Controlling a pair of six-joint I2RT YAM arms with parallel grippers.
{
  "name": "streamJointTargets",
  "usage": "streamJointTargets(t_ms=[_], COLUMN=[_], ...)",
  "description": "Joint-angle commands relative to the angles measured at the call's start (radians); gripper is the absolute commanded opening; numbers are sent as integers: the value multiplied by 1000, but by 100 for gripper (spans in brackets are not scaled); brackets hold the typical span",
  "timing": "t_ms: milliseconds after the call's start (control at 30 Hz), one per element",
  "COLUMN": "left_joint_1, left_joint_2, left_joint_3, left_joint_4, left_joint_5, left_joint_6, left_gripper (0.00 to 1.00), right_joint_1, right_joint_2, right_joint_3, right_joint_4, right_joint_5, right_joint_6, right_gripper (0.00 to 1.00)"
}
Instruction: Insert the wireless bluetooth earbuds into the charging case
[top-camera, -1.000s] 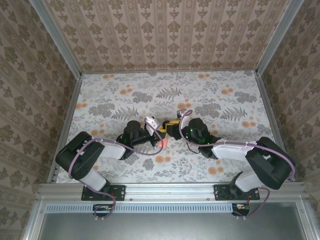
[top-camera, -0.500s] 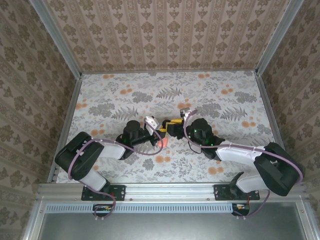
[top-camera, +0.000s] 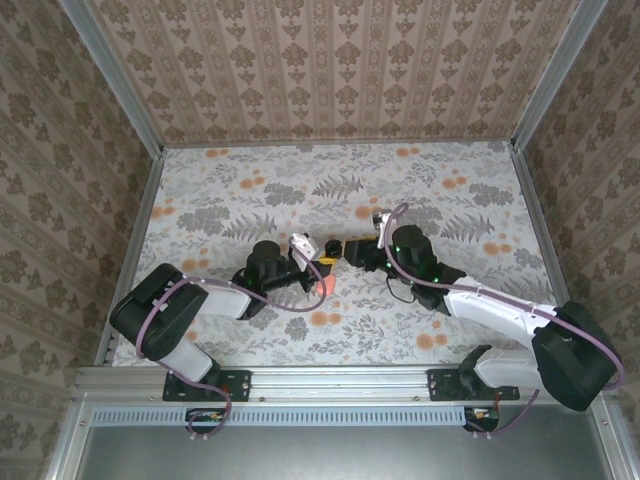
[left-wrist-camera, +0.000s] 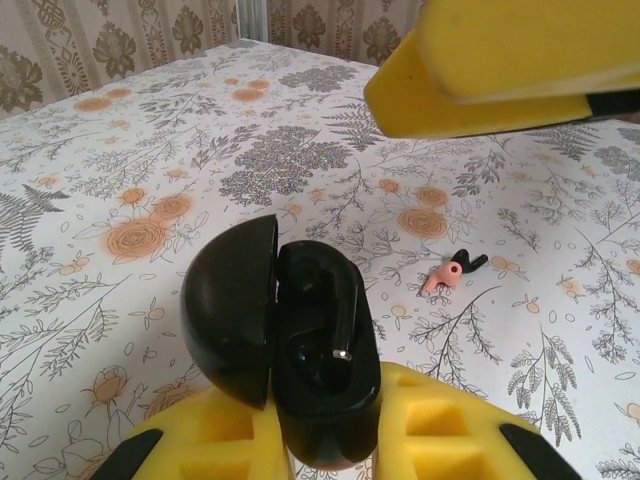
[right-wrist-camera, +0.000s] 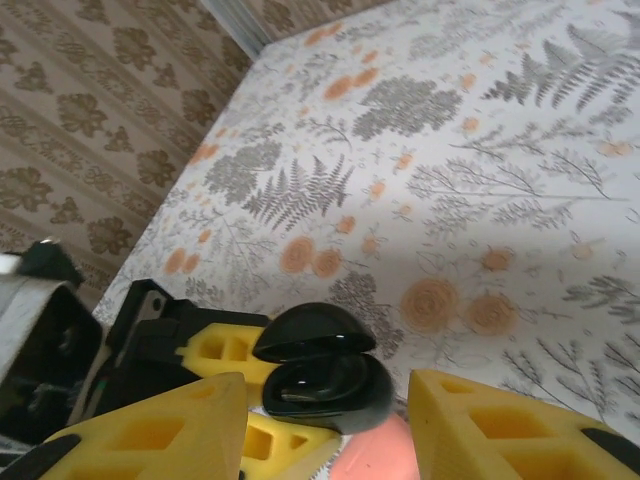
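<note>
— Where's your charging case (right-wrist-camera: 375, 452)?
— Bottom centre, the open black shell (left-wrist-camera: 300, 340) that your left gripper (left-wrist-camera: 325, 430) clenches. Your right gripper (right-wrist-camera: 325, 395) gapes, empty.
— And the earbud (left-wrist-camera: 452, 272)?
— Loose on the tablecloth (left-wrist-camera: 120, 150), right of the shell.

Not much room around the black clamshell (left-wrist-camera: 300, 350), tbh. The left gripper (left-wrist-camera: 325, 425) pinches it from both flanks, so sideways is blocked. One yellow finger of the right gripper (right-wrist-camera: 325, 390) hangs over it, that gripper's spread fingers straddle it, and a blurry pink thing (right-wrist-camera: 372, 450) sits just under it. Past the clamshell, the table (top-camera: 420, 190) runs free to the back wall (top-camera: 330, 70), bar a tiny pink-and-black bit (left-wrist-camera: 452, 272) lying near.
</note>
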Motion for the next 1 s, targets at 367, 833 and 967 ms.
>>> streamJointTargets(t_ms=[367,833,967], left_joint_1=[-15,-29,-34], left_joint_2=[-59,-90,-90], left_joint_3=[7,26,41], left_joint_4=[-85,-178,-215], left_joint_5=[-9,-48,-69], left_joint_6=[95,156,175], left_gripper=[8,8,8], right_joint_1=[-67,-67,-67], right_joint_2=[190,279,292], right_joint_3=[131,153,152], right_joint_4=[-133,-104,-104], right_joint_5=[-249,-274,-273], right_joint_6=[203,224,227], right_gripper=[52,46,39])
